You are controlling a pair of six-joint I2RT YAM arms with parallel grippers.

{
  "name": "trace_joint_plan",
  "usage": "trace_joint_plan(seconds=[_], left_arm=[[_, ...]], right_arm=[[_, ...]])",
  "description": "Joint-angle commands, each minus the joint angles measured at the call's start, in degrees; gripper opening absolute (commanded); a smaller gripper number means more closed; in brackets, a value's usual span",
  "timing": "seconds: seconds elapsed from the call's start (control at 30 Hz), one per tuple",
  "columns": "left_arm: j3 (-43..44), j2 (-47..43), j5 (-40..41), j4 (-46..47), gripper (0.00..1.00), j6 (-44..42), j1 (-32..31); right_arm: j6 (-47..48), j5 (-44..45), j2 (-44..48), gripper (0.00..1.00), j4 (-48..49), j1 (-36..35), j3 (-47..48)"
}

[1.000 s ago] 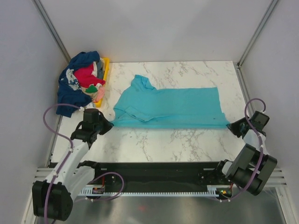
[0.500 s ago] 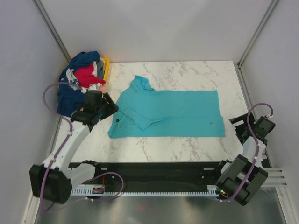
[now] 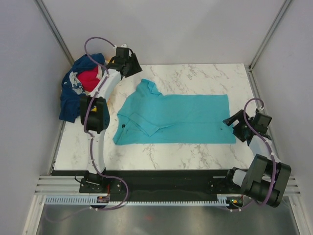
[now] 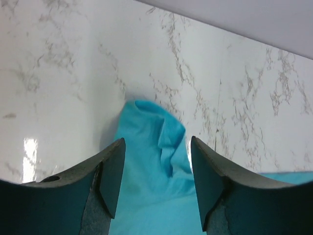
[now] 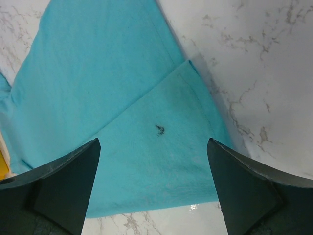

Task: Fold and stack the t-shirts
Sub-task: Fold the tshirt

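Observation:
A turquoise t-shirt (image 3: 181, 117) lies flat on the marble table, folded lengthwise, with one sleeve (image 3: 146, 89) sticking out at the back left. My left gripper (image 3: 136, 65) hovers open just behind that sleeve. In the left wrist view the sleeve (image 4: 156, 142) shows between and beyond the open jaws of the left gripper (image 4: 156, 147), untouched. My right gripper (image 3: 231, 126) stands wide open over the shirt's near right corner (image 5: 161, 161), holding nothing. More t-shirts, a navy one (image 3: 72, 98) and a red one (image 3: 90, 78), lie heaped at the far left.
The heap of shirts hangs over the table's left edge beside my left arm (image 3: 95, 112). A sliver of yellow tray (image 5: 3, 161) shows at the left border of the right wrist view. White walls close in the table at the back and on both sides.
Both grippers went from shut to open and let go of the turquoise shirt, which now lies flat. The left arm swung from the shirt's near left side to the back; the right moved slightly inward.

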State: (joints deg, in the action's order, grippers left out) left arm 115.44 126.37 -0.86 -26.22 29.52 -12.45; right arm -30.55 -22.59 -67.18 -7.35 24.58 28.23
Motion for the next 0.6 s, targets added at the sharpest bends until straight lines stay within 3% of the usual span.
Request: trace_joint_plan(seconds=[0.0,0.17,0.57], left_arm=[[11.37,8.44,-2.83,-2.87,0.63,-5.08,0.14],[19.12,18.47,-7.30,-1.03,0.63,-4.91,0.32],[19.65,26.48,-14.34,4.59,0.69,-2.10,1.90]], right_arm=[[0.58,-3.69,1.87,0.98,4.10,-1.45,0.95],[1.10,-3.69,4.16,0.98,4.81,-3.57,0.51],[0.93,-4.22,2.31,0.98,6.91,-6.56,-0.81]])
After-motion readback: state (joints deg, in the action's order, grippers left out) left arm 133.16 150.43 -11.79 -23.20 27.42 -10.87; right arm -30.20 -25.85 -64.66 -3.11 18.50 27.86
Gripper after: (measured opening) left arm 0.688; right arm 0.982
